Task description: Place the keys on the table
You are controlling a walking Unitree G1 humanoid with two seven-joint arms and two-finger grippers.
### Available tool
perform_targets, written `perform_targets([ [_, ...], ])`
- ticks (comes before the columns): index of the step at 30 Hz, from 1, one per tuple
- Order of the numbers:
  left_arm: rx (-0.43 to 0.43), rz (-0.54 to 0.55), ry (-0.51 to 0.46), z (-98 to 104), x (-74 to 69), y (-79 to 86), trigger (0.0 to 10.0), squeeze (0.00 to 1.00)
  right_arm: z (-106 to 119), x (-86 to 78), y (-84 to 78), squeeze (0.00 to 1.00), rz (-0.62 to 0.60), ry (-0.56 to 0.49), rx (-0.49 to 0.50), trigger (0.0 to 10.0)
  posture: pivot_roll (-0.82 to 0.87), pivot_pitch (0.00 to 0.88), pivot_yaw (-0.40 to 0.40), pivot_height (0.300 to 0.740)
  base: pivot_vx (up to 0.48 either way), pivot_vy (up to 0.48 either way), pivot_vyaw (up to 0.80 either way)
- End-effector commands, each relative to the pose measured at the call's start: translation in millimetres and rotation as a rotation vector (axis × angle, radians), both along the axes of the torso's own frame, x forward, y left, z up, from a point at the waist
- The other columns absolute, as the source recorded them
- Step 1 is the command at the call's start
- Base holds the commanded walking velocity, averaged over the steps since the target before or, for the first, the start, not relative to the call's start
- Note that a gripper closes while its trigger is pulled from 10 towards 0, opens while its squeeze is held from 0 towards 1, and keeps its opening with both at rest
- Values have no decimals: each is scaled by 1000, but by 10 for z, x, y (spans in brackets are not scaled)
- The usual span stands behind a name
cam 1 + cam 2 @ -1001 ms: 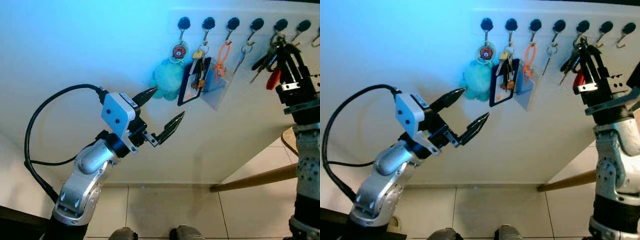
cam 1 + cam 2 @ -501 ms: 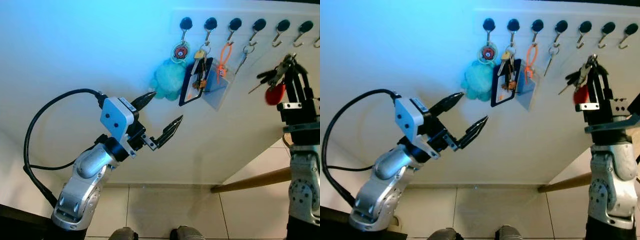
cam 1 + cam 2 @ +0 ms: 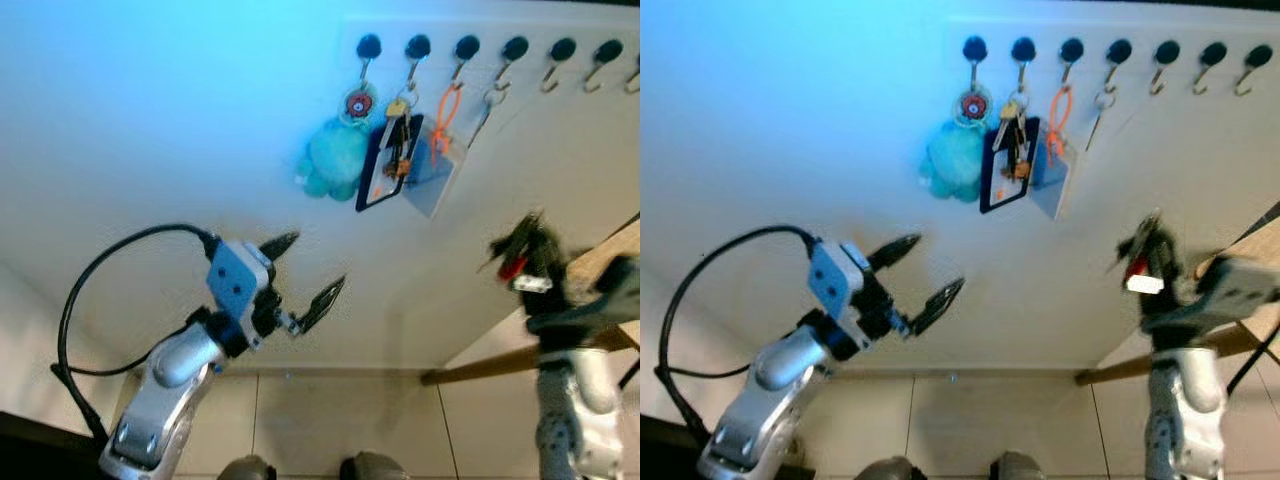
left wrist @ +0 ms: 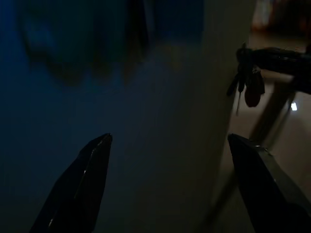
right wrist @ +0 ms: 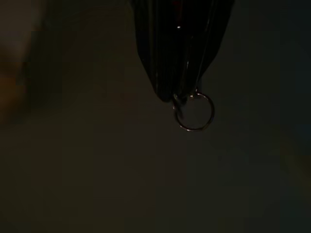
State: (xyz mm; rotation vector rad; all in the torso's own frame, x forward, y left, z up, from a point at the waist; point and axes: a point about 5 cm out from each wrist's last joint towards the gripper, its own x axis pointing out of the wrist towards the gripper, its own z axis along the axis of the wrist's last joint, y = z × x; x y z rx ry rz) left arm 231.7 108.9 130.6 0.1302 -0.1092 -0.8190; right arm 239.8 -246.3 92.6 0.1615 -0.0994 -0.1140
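- Your right gripper (image 3: 1143, 262) is clamped on the bunch of keys (image 3: 512, 255), a dark cluster with a red tag; the right wrist view has its key ring (image 5: 194, 111) dangling from the closed fingertips.
- The bunch hangs in the air in front of the white wall, below the hook rail (image 3: 515, 48) and just beside the wooden table edge (image 3: 605, 262), so you look set to carry it over the tabletop.
- Your left gripper (image 3: 300, 275) is moving down empty with fingers spread, low near the wall, clear of the teal plush keychain (image 3: 335, 160).
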Motion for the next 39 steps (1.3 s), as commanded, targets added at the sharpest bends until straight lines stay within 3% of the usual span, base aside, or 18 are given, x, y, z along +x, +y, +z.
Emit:
perform_targets([
  [1, 95, 71, 71, -323, 27, 148, 10000, 0, -399, -40, 102, 0, 44, 162, 35, 0, 12, 114, -13, 740, 0, 0, 0],
  [3, 111, 102, 88, -407, 41, 192, 10000, 0, -505, -53, 136, 0, 59, 206, 54, 0, 12, 114, -13, 740, 0, 0, 0],
  [4, 152, 190, 167, -642, 81, 316, 10000, 0, -711, -80, 191, 0, 69, 291, 86, 196, 16, 109, -12, 740, 0, 0, 0],
  [5, 152, 190, 167, -642, 81, 316, 10000, 0, -711, -80, 191, 0, 69, 291, 86, 196, 16, 109, -12, 740, 0, 0, 0],
  [7, 245, 312, 312, -1043, 63, 505, 10000, 0, -1001, -159, 268, 0, 67, 425, 142, 1098, 17, 106, -13, 740, 0, 0, 0],
  [8, 245, 312, 312, -1043, 63, 505, 10000, 0, -1001, -159, 268, 0, 67, 425, 142, 1098, 17, 106, -13, 740, 0, 0, 0],
  [9, 311, 355, 403, -1267, -1, 588, 10000, 0, -1154, -228, 309, 0, 60, 502, 190, 353, 22, 101, -15, 740, 0, 0, 0],
  [10, 369, 400, 474, -1426, -54, 652, 10000, 0, -1252, -287, 326, 0, 39, 552, 228, 1647, 22, 101, -15, 740, 0, 0, 0],
  [12, 407, 429, 518, -1519, -91, 693, 10000, 0, -1310, -325, 337, 0, 25, 581, 252, 1647, 22, 101, -15, 740, 0, 0, 0],
  [13, 432, 560, 621, -1671, -127, 794, 10000, 0, -1400, -388, 328, 0, -27, 624, 285, 10000, 30, 86, -12, 740, 0, 0, 0],
  [14, 432, 560, 621, -1671, -127, 794, 10000, 0, -1400, -388, 328, 0, -27, 624, 285, 10000, 30, 86, -12, 740, 0, 0, 0],
  [18, 362, 671, 792, -1834, -212, 827, 10000, 0, -1486, -448, 325, 0, -65, 672, 300, 10000, 27, 74, -5, 740, 0, 0, 0],
  [27, 406, 712, 811, -1929, -238, 863, 10000, 0, -1525, -459, 284, 0, -85, 687, 235, 10000, 8, 54, 7, 740, 0, 0, 0],
  [32, 367, 775, 851, -1972, -242, 855, 10000, 0, -1600, -550, 278, 0, -102, 743, 210, 10000, 10, 28, -1, 740, 0, 0, 0],
  [39, 360, 780, 863, -1986, -238, 834, 10000, 0, -1641, -600, 285, 0, -107, 772, 216, 10000, 12, 15, -1, 740, 0, 0, 0],
])
